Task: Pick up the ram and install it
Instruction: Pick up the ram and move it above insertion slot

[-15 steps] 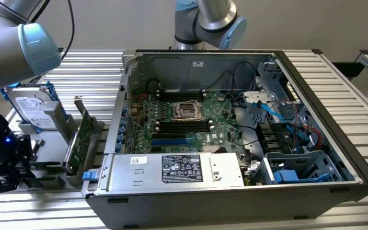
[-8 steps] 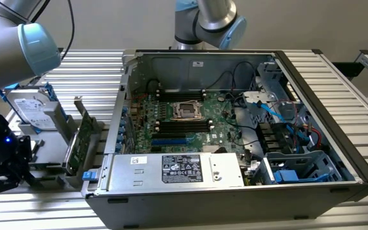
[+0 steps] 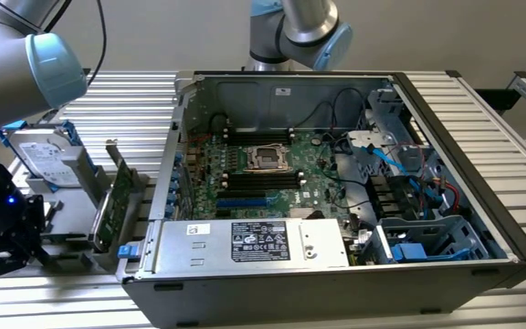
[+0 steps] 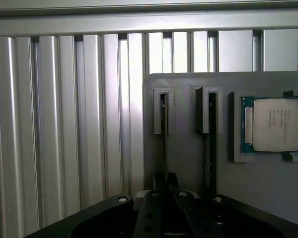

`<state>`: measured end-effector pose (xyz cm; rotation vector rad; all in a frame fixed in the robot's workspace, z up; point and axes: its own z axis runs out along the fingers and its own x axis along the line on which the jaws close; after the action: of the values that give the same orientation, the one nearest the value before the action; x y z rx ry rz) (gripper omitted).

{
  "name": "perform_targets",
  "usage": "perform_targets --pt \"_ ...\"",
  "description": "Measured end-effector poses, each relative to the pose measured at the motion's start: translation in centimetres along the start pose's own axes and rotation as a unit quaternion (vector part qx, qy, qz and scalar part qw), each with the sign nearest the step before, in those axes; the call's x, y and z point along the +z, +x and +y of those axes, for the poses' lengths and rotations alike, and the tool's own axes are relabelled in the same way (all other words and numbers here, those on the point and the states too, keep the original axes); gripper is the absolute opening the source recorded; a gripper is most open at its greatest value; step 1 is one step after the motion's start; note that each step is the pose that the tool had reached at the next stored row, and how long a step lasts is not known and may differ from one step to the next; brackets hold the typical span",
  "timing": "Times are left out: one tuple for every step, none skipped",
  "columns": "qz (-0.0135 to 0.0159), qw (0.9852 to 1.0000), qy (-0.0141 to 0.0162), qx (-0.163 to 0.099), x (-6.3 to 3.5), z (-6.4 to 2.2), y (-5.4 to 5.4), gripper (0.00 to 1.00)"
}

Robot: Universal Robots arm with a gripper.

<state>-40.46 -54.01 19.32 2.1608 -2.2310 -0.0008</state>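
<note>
Two ram sticks stand edge-on in the slots of a grey holder. They show as thin dark strips: one ram and a second stick beside it. My gripper sits over the near end of the first ram, its two black fingers drawn together on either side of the thin edge. In the exterior view the gripper hangs low at the left, over the holder beside the computer case. The memory slots on the green motherboard lie inside the case.
A square silver processor rests in a pocket of the holder next to the sticks. On the exterior view's left stand a hard drive and a green expansion card. A second arm stands behind the case. The table is ribbed aluminium.
</note>
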Motion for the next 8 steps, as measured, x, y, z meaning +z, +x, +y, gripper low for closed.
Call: perform_targets --pt "0.0000 1.0000 0.0000 0.000 0.00 0.00 0.00 0.14" --pt "0.0000 1.0000 -0.0001 0.000 0.00 0.00 0.00 0.14" --pt "0.0000 1.0000 -0.0001 0.000 0.00 0.00 0.00 0.14" --pt "-0.0001 1.0000 -0.0001 0.000 0.01 0.00 0.00 0.14" --pt "-0.0001 1.0000 -0.0001 0.000 0.01 -0.01 0.00 0.14" --pt "0.0000 1.0000 -0.0001 0.000 0.01 -0.01 0.00 0.14" --pt "-0.0001 1.0000 -0.0001 0.000 0.01 -0.01 0.00 0.14" --pt "-0.0001 1.0000 -0.0001 0.000 0.00 -0.01 -0.01 0.14"
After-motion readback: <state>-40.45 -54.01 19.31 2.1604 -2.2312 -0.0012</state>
